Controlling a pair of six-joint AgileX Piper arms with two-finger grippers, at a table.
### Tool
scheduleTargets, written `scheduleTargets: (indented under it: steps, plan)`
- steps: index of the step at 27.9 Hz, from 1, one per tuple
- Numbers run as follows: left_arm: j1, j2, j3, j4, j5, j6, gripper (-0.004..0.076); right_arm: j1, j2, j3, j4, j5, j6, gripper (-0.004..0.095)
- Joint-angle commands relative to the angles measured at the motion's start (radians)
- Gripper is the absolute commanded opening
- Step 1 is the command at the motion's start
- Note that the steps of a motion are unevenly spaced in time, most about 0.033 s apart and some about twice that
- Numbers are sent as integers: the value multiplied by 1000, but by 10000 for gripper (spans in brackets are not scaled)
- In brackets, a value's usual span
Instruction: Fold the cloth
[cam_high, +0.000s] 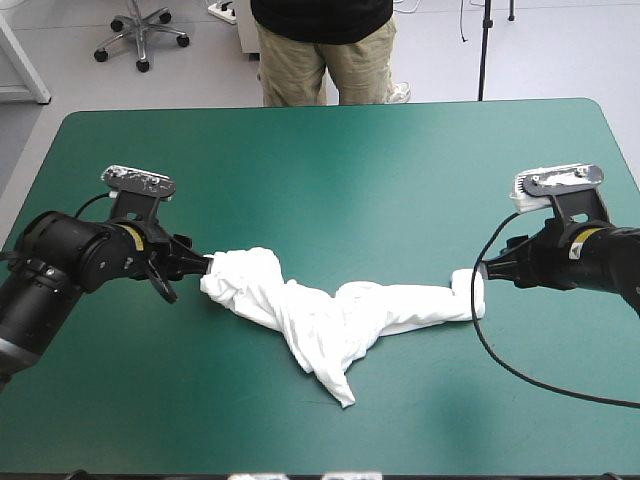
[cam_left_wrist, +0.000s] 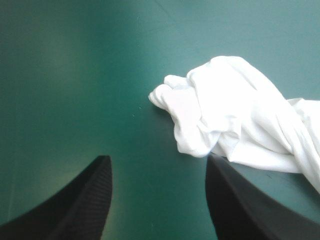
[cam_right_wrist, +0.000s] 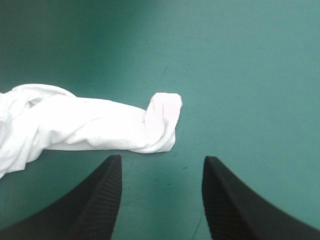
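One white T-shirt (cam_high: 330, 315), twisted ropelike, laid across the teal-green tabletop (cam_high: 330, 170).
Judged light, limp, bunch-prone; ends are best pinched. Left tool (cam_left_wrist: 156, 159) and right tool (cam_right_wrist: 159, 158) are held released, just short of them.

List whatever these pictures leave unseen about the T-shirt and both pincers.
- High view: the T-shirt is twisted, its own folds hiding collar and sleeves.
- High view: whether the left pincer touches it is too small to tell; likewise the right pincer.
- Left wrist view: the T-shirt's far end is cut off by the picture's edge.
- Right wrist view: the same, its other end.
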Motion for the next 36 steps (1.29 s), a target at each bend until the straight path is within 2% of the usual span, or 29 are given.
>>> scheduleTargets:
  steps: [1,4,8,21,25,28,30,33,36]
  plan:
    - [27,75,-33,-33,-62,-13,403,-1,-7,-27,-2,-45,2,463]
    - [104,146,-33,-125,-112,12,420,-1,-7,-27,-2,-38,2,450]
    - [178,217,-33,-291,-136,142,429,-1,-7,-27,-15,-45,2,441]
    - [188,481,-33,-294,-148,172,410,-1,-7,-27,-17,-60,2,441]
    - [188,535,-33,-297,-137,172,342,-1,-7,-25,-17,-60,2,441]
    - [188,561,-33,-297,-125,172,258,-1,-7,-25,-17,-60,2,441]
    - [188,566,-33,-297,-124,172,179,-1,-7,-25,-13,-60,2,441]
    - [188,566,-33,-297,-126,172,-10,-1,0,-25,5,-53,2,442]
    - [188,566,-33,-297,-126,172,-9,-1,23,-25,47,-27,-1,452]
